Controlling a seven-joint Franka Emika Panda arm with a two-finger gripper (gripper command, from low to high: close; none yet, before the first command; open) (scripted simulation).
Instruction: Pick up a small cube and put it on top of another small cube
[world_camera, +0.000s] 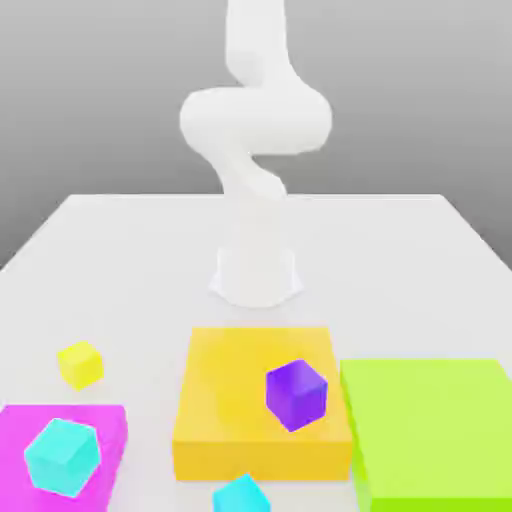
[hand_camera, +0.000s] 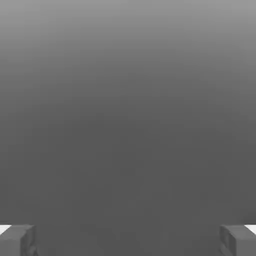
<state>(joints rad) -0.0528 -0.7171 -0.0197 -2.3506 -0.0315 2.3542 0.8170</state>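
Near the table's (world_camera: 120, 240) front-left corner in the exterior view, your yellow cube (world_camera: 81, 364) sits free on bare surface, easy to grab. Its target, the purple cube (world_camera: 296, 394), rests atop the orange block (world_camera: 240, 400). Your gripper (hand_camera: 128, 240) gapes fully, holding nothing.

You have a white table (world_camera: 120, 250) carrying three big flat blocks in a row. The orange-yellow block (world_camera: 225, 400) sits in the middle. The lime-green block (world_camera: 430, 430) lies just beside it on the exterior view's right, and the magenta block (world_camera: 30, 430) lies apart on the exterior view's left. One cyan cube (world_camera: 62, 457) rests on the magenta block. A second cyan cube (world_camera: 240, 495) sits on the table at the orange-yellow block's near edge. Beyond the fingers (hand_camera: 17, 240) you see a plain grey backdrop (hand_camera: 128, 125).
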